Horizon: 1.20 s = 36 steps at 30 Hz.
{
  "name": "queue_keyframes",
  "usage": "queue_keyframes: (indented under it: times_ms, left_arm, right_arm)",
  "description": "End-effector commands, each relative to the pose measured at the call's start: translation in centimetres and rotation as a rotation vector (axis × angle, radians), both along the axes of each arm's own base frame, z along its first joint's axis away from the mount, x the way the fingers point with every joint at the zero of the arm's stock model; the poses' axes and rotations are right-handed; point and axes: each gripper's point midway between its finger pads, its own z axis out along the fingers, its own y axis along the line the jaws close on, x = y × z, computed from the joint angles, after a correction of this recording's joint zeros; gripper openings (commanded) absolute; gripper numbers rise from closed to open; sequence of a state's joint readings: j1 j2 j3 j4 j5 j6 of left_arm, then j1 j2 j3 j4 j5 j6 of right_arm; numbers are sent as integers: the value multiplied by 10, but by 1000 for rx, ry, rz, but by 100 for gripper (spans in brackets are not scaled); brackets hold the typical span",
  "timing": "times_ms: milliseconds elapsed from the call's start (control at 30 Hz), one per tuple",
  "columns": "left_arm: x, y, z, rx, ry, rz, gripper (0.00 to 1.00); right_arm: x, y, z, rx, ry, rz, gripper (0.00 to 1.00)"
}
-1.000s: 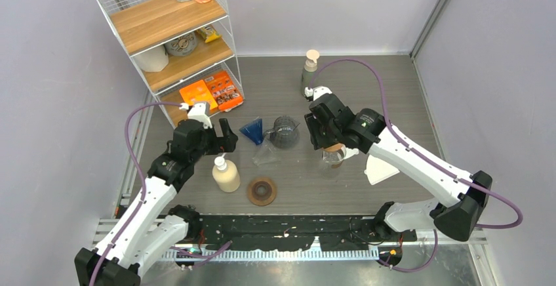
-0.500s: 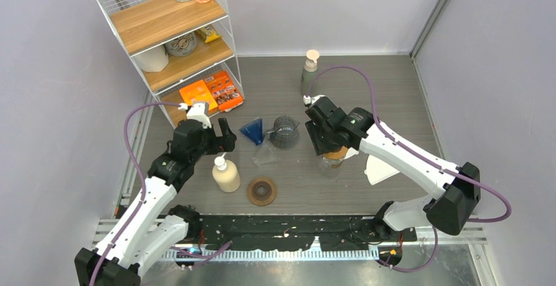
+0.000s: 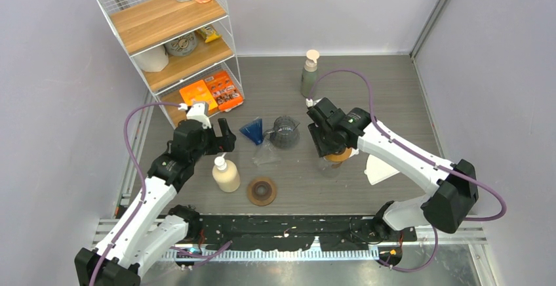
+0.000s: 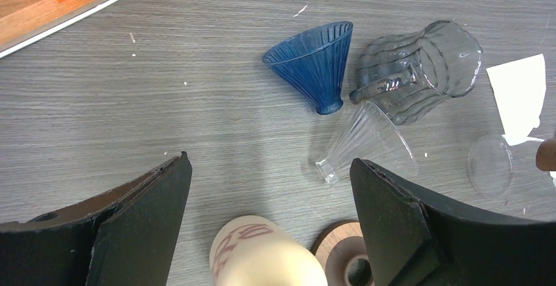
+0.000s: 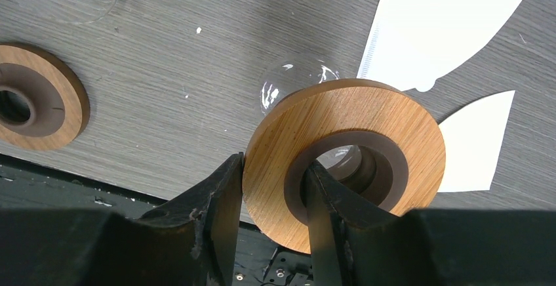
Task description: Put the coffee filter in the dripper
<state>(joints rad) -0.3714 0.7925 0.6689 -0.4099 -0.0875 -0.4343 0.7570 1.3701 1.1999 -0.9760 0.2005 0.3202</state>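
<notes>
Two white sheets by the right arm, is that right?

Yes. The coffee filter [image 5: 452, 17] lies flat on the counter [image 5: 164, 50], fan-shaped. A second paper sheet [image 5: 478, 142] lies just beside it, with a strip of counter between them. Both are outside any cone.

And the right fingers?

The right gripper [image 5: 272, 164] is clamped on a wooden collar [image 5: 367, 115], one finger outside the rim and the other in its dark centre hole. A clear glass piece [image 5: 295, 86] shows just behind the collar; I cannot tell if they touch.

Where are the drippers?

Towards the middle. A blue dripper [image 4: 315, 63] lies on its side. A clear ribbed dripper [image 4: 370, 145] also lies on its side, its wide mouth next to a glass pitcher [image 4: 419, 69]. A second wooden ring [image 3: 261, 191] lies flat, nearer the arms.

The left side?

The left gripper [image 4: 267, 168] hangs above the counter, fingers wide apart and holding nothing, with a cream pump bottle [image 4: 262, 260] just below. A wire shelf rack [image 3: 164, 23] stands at the far left.
</notes>
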Motion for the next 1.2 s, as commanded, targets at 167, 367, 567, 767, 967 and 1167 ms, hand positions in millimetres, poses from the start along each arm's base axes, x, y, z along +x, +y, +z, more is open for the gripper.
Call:
queue_keyframes:
  times_ms: [167,367,567,767,967,1167]
  left_arm:
    - [2,3,4,15,-23,11,99]
    - [2,3,4,16,-24,12,99]
    - [2,4,4,18,-22,13,99]
    - [1,4,4,16,-23,12,99]
    - [1,1,5,4,-30,-2,99]
    - [0,0,7,-5,-41,-8,99]
  right_arm:
    - [6,4,-1,16,-7,-1,41]
    - [5,6,2,31,-10,-1,51]
    - [4,6,7,43,-20,1,58]
    - [7,7,21,69,-59,18,67]
    - [8,3,48,103,-156,65,76]
    - [12,11,84,243,-332,130,93]
